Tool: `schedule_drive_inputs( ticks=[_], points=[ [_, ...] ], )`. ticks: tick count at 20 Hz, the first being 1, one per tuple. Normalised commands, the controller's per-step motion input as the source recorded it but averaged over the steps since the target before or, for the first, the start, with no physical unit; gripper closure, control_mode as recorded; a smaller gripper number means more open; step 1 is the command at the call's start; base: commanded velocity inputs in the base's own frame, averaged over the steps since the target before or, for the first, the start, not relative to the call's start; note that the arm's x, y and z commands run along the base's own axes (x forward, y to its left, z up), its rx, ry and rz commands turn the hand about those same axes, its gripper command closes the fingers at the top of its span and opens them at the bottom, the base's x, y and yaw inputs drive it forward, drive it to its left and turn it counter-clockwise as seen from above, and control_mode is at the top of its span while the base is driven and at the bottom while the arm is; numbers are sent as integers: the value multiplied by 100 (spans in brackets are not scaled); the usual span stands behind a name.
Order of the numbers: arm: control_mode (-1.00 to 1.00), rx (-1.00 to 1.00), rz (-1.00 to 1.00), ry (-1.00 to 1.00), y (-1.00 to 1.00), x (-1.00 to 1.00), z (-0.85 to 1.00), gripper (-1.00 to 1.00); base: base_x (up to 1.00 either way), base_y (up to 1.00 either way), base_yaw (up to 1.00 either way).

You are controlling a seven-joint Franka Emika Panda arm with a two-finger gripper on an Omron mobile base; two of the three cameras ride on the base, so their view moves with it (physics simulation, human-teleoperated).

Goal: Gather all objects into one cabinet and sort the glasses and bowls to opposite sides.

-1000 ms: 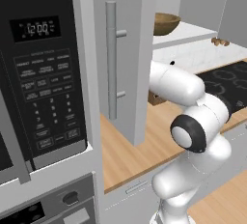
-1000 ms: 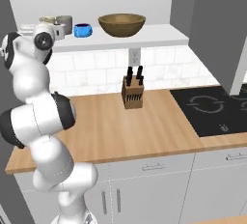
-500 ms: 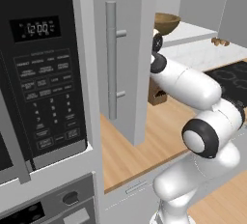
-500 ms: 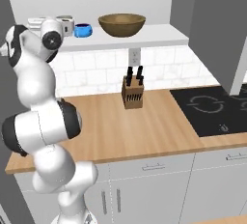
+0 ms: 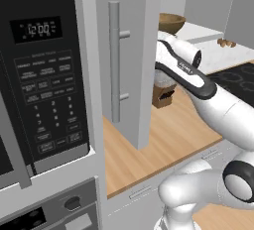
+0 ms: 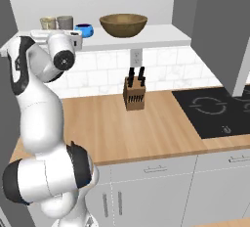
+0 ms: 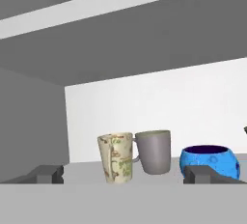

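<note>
Hand (image 7: 123,175) was spread open and empty, its two dark fingertips (image 7: 48,174) wide apart at the bottom of the hand view, level with the white shelf (image 7: 159,175) of the cabinet (image 5: 130,50).

Straight ahead of the hand, between the fingertips: cream speckled mug (image 7: 116,157) and grey mug (image 7: 153,151), side by side, both upright. Whether they touched I couldn't tell; the grey one's handle reached to the cream one's side in that view. Neither was in contact with the hand.

Blue bowl (image 7: 209,159) sat just past the grey mug toward the right-hand fingertip, partly hidden behind that tip. Upright, apart from the grey mug.

Right base view: the same row on the shelf, cream speckled mug (image 6: 48,23), grey mug (image 6: 65,22), blue bowl (image 6: 84,29), then the wooden bowl (image 6: 123,25), farther along on the blue-bowl side and well apart from the hand. The arm's wrist was raised to shelf level just in front of the mugs.

Left base view: cabinet door with its vertical bar handle (image 5: 114,61) stood open, forearm reaching in behind it; wooden bowl (image 5: 171,22) visible past the door edge. Microwave (image 5: 42,75) on the other side of the door.

On the tabletop (image 6: 117,128) below the shelf: knife block (image 6: 134,95), under the wooden bowl. Cooktop (image 6: 215,108) beyond that.
</note>
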Motion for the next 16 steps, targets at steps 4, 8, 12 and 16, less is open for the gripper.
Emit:
schedule_drive_inputs(
  ticks=[4, 8, 12, 16],
  points=[
    [-100, 8, 5, 0, -61, -100, 0, -100, 0, 0, 0],
    [-100, 7, 5, 0, -57, -100, 0, -100, 0, 0, 0],
    [-100, 3, 6, 0, -49, -100, -2, -100, 0, 0, 0],
    [-100, 0, 4, 1, -29, -100, -22, -100, 0, 0, 0]
  ],
)
